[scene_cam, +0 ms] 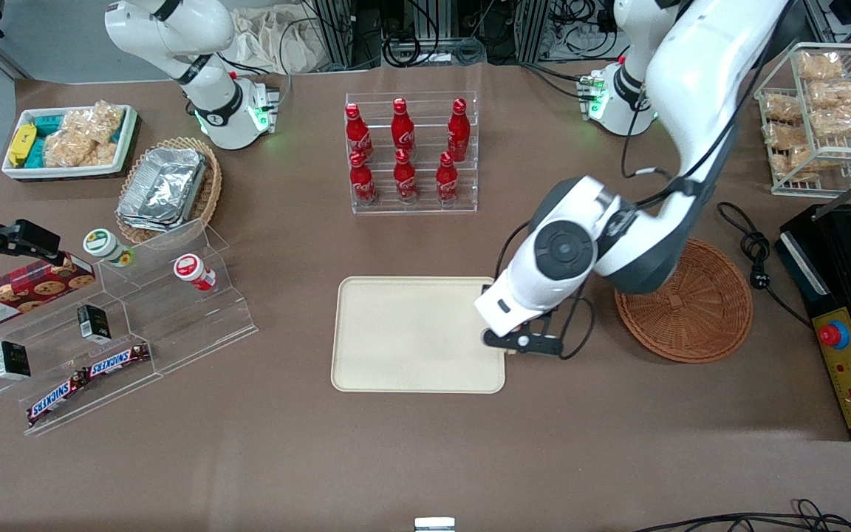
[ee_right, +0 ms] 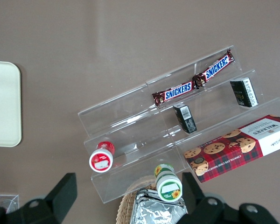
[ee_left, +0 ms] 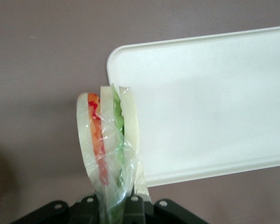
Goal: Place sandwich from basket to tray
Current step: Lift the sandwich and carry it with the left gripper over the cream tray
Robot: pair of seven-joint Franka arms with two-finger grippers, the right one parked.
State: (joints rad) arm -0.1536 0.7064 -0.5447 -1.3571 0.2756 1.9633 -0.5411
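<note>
1. The hand [scene_cam: 515,346] sits at the centre-right of the front frame, over the tray's edge on the basket side, its fingers closed on the wrapped sandwich [ee_left: 109,140]
2. In the wrist view the sandwich stands on edge, its white bread, orange-red and green layers showing through the clear film; it is pinched at one end only, with most of the wedge sticking out free
3. The cream tray [scene_cam: 411,332] lies at the centre of the front frame with nothing on it; from the wrist camera the sandwich lines up with the tray's corner and rim [ee_left: 130,51], partly over tray and partly over the brown desk [scene_cam: 425,458]
4. The reddish-brown wicker basket [scene_cam: 699,310], just right of the tray in the front frame, looks empty, so I judge the lift out done and the placing not yet done
5. Risk: let go here, the wedge could land across the rim and tip onto the desk, because it is not yet well inside the tray
6. Risk: the slick film and the end-only grip could let the sandwich slide or swing in the fingers during a quick move
7. Risk: released on edge, the thin wedge would probably topple, perhaps outward
</note>
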